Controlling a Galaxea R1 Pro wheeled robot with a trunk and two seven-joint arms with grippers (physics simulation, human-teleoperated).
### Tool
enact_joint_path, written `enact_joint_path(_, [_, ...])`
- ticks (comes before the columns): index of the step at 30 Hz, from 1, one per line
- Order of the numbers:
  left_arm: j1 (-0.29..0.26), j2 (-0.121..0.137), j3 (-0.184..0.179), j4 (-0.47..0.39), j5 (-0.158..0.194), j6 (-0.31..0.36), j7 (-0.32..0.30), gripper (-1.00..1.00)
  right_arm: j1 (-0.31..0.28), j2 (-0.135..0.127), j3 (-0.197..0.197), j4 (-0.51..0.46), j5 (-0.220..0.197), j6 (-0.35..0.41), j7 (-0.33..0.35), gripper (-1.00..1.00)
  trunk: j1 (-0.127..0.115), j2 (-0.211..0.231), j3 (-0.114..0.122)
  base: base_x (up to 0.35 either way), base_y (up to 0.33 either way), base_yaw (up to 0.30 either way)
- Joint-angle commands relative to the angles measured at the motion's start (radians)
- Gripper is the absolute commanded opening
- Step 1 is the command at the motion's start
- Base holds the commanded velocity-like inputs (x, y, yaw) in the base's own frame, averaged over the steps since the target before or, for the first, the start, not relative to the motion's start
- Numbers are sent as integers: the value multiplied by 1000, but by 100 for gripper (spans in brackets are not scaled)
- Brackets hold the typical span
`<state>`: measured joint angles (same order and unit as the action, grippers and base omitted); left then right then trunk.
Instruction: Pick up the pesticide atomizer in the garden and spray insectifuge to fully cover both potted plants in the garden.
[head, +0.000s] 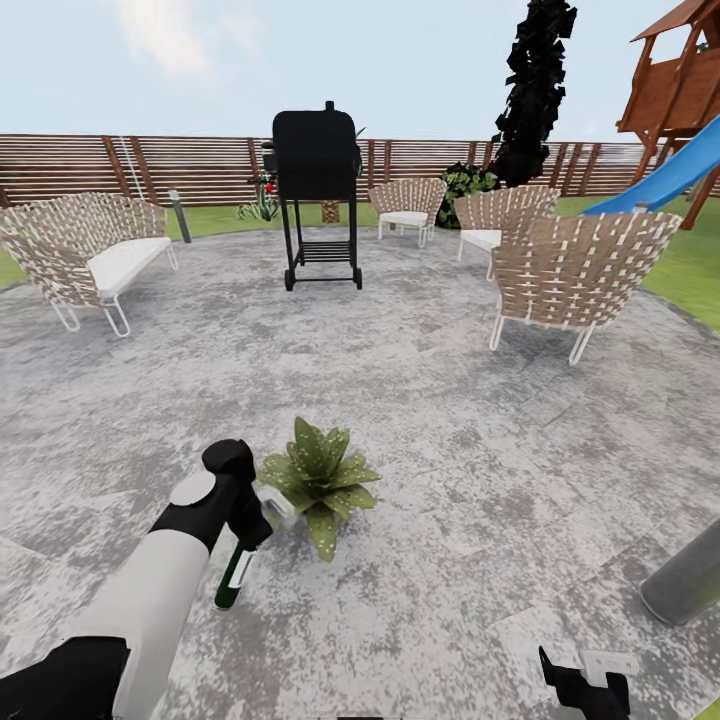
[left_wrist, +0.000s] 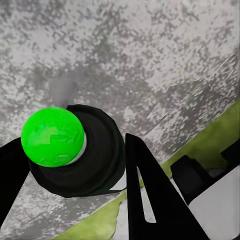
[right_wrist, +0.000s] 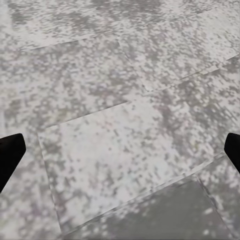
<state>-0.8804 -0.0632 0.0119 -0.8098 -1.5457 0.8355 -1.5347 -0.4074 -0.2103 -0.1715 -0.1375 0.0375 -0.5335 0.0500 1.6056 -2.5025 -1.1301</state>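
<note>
My left gripper (head: 243, 532) hangs over the round stone patio (head: 470, 400) of the garden, shut on the pesticide atomizer (head: 234, 579). The dark green bottle with its white band points down toward the stone. In the left wrist view the atomizer's bright green cap and black body (left_wrist: 60, 145) sit between the black fingers (left_wrist: 145, 195). One potted plant (head: 321, 480), a low rosette of speckled green leaves, stands just right of that gripper. My right gripper (head: 590, 685) is low at the near right, open over bare stone (right_wrist: 120, 155).
A black grill (head: 318, 190) stands at the patio's far side. Wicker chairs (head: 575, 275) sit right of it and a wicker sofa (head: 85, 255) left. A grey bollard (head: 688, 583) rises near my right arm. Slat fence (head: 190, 165), lawn and a blue slide (head: 665, 180) lie beyond.
</note>
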Motion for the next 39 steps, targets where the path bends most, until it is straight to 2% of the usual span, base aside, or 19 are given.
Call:
enact_joint_path(1, [-20, -7, 2, -2, -9, 13, -34, -100, -1, 0, -8, 1, 4, -3, 5, 100, 0, 0, -1, 0, 4, 0])
enact_joint_path(4, [-104, -12, -6, 3, -28, 12, -36, -100, -1, 0, -8, 1, 4, -3, 5, 100, 0, 0, -1, 0, 1, 0])
enact_joint_path(6, [-126, -8, -51, 6, -84, 12, -36, -100, -1, 0, -8, 1, 4, -3, 5, 100, 0, 0, -1, 0, 0, 0])
enact_joint_path(9, [-136, -3, -82, 3, -155, 12, -36, -100, -1, 0, -8, 1, 4, -3, 5, 100, 0, 0, -1, 0, 0, 0])
enact_joint_path(10, [-137, -3, -85, 2, -163, 13, -36, -100, -1, 0, -8, 1, 5, -3, 5, 100, 0, 0, -1, 0, 0, 0])
enact_joint_path(15, [-159, -3, -85, 0, -170, 17, -36, -100, -1, 0, -8, 1, 4, -3, 5, 100, 0, 0, -1, 86, 82, 0])
enact_joint_path(22, [-150, -9, -90, 0, -169, 17, -36, -100, -1, 0, -8, 1, 4, -3, 5, 100, 0, 0, -1, 112, 238, 0])
enact_joint_path(34, [-148, -11, -84, 0, -168, 17, -36, -100, -1, 0, -8, 1, 4, -3, 5, 100, 0, 0, -1, 277, -33, 0])
enact_joint_path(39, [-147, -2, -81, 0, -164, 15, -36, -100, -1, 0, -8, 1, 4, -3, 5, 100, 0, 0, -1, 60, 0, 0])
